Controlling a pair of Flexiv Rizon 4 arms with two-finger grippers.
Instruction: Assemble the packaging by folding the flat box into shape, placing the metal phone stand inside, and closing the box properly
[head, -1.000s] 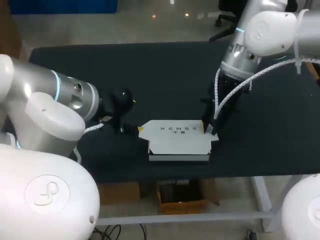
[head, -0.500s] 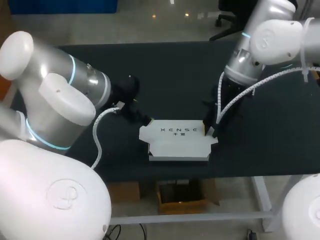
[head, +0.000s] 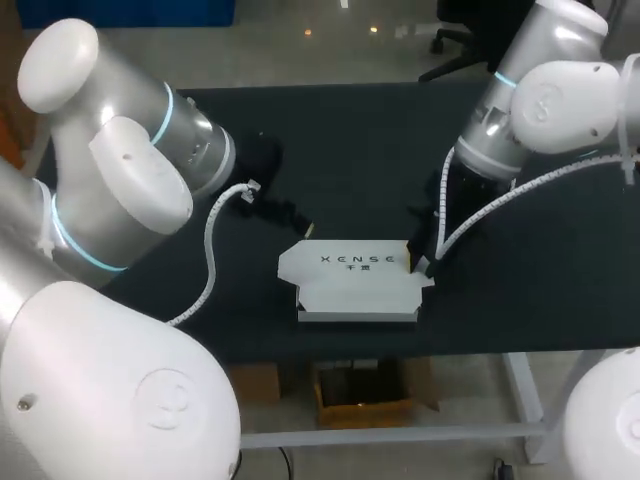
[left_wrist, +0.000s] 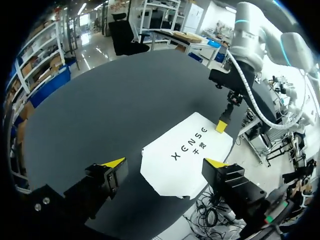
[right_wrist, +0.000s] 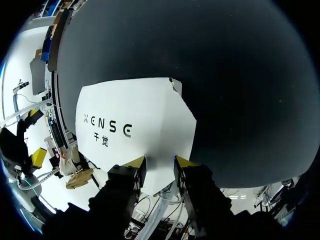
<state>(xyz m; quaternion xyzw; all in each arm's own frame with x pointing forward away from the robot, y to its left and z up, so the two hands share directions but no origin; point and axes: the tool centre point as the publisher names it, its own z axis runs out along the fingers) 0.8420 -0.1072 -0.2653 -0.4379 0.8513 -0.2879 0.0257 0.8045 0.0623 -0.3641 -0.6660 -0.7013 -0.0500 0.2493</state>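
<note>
White box (head: 357, 280), flat, printed side up, w/ side tabs out

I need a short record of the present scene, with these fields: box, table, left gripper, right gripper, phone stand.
box: white box, not yet folded into shape, lying flat, printed panel upward, small tabs sticking out at both ends
table: black table, the box near its front edge
left gripper: left gripper open, fingers wide apart, by the box's rear left corner, seemingly not touching it
right gripper: right gripper at the box's right edge; partly open
phone stand: not visible in any view
</note>
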